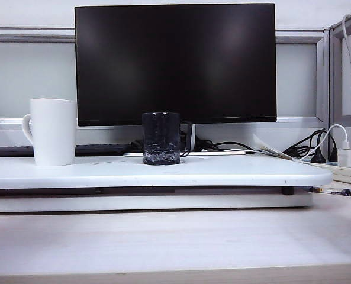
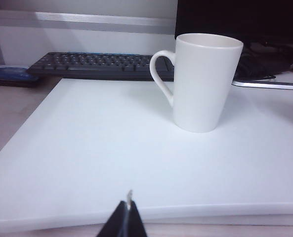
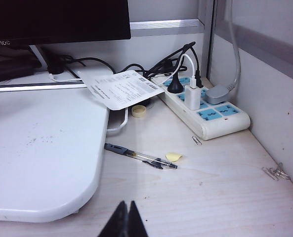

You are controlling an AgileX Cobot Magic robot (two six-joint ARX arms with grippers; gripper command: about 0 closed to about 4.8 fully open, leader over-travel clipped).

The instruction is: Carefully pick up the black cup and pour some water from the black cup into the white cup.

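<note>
On white board [image 1: 222, 171]: black cup [image 1: 161, 138] center, white cup [image 1: 52, 131] at 9 o'clock; left gripper [image 2: 129, 222] and right gripper [image 3: 128, 222] both closed, empty, far back—glossy tumbler may slip/spill if squeezed off-center.

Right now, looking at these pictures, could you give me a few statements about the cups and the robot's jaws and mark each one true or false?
1. The black cup stands upright on the white board. True.
2. The white cup lies tipped on its side. False: it stands upright, to the left of the black cup in the exterior view.
3. The left gripper has its jaws shut and holds nothing. True.
4. The right gripper is clamped on the black cup. False: its jaws are shut on nothing, above the desk near a pen.
5. The two cups touch. False: a clear gap of board separates them.
</note>
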